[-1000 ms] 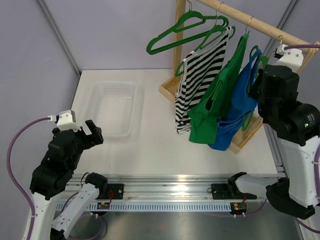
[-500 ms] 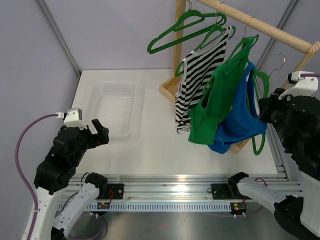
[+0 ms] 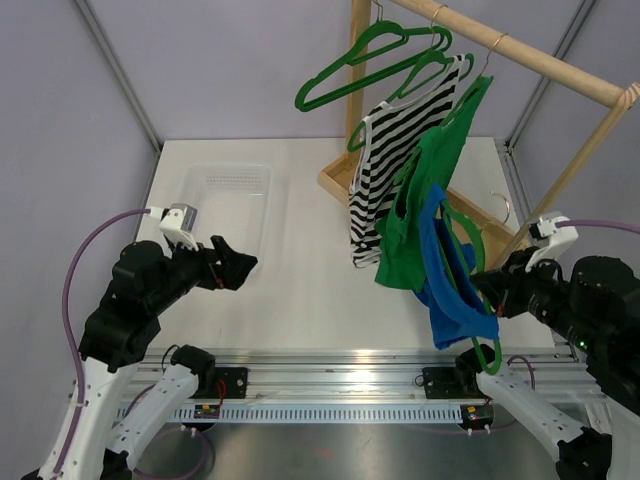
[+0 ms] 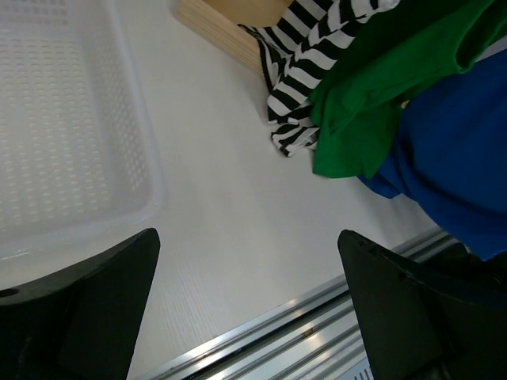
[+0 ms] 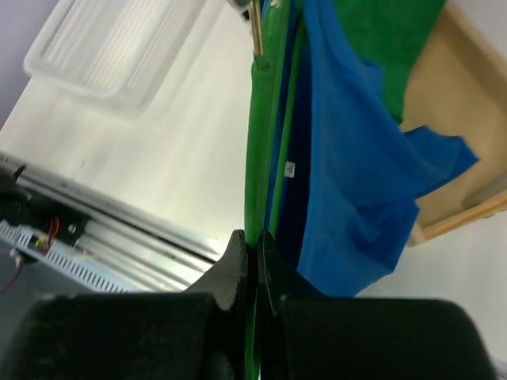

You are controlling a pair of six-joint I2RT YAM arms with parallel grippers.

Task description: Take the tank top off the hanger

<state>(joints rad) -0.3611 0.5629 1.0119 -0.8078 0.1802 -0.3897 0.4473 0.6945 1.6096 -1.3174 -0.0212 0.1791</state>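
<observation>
**Blue tank top held off the rail, free arm well to its left**

The right gripper (image 3: 484, 297) is clamped shut on the green hanger (image 3: 468, 262), pinching its thin frame between the fingertips (image 5: 235, 255). The hanger is off the wooden rail (image 3: 520, 55), its metal hook (image 3: 502, 206) free at the far end. It carries the blue tank top (image 3: 448, 290), which hangs near the table's near right, just in front of the green tank top (image 3: 432, 185) and striped tank top (image 3: 385, 165) on the rail.

The left gripper (image 3: 236, 268) stands fully open and empty beside the white basket (image 3: 225, 175). The hanger's long axis runs roughly far-to-near, so the blue fabric hangs on the left side of the right gripper. That side faces the left gripper, which points at it from well apart and is probably the arm to pull the top free.
</observation>
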